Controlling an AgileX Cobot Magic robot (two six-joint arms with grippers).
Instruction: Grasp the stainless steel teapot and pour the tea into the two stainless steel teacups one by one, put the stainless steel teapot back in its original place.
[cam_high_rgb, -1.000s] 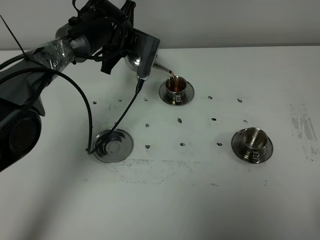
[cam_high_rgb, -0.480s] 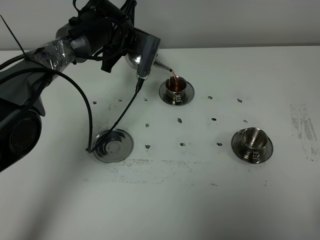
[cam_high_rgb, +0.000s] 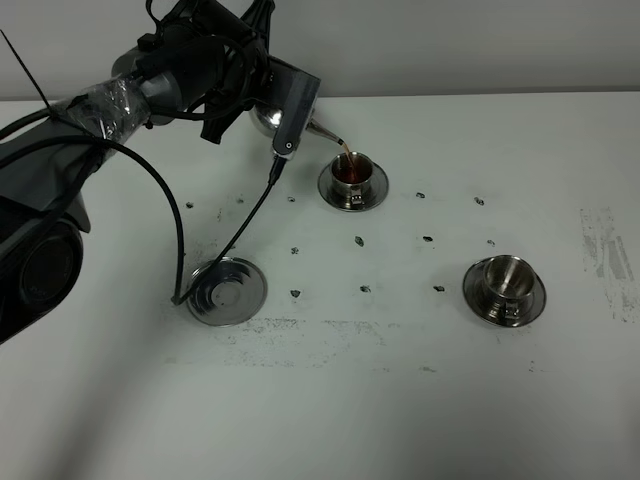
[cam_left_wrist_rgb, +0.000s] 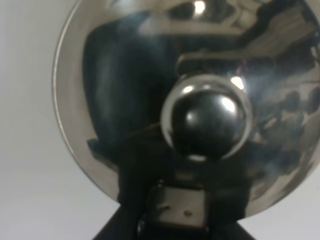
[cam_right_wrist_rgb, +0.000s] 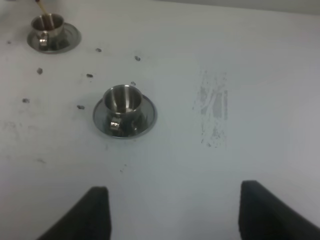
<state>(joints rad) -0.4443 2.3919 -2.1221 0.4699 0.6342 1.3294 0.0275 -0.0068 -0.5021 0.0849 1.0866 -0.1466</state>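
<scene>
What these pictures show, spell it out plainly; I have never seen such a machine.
This is a robot with two arms, each ending in jaws. The high view looks down on a white table. There the left arm holds a shiny round steel teapot tilted, and brown tea runs from its spout into a small shiny steel cup on a saucer. A second, alike cup looks empty further right, and a flat round steel tray lies bare near the left. The left wrist camera sees the teapot's knobbed lid up close. The right wrist camera looks past its open jaws at both cups.
</scene>
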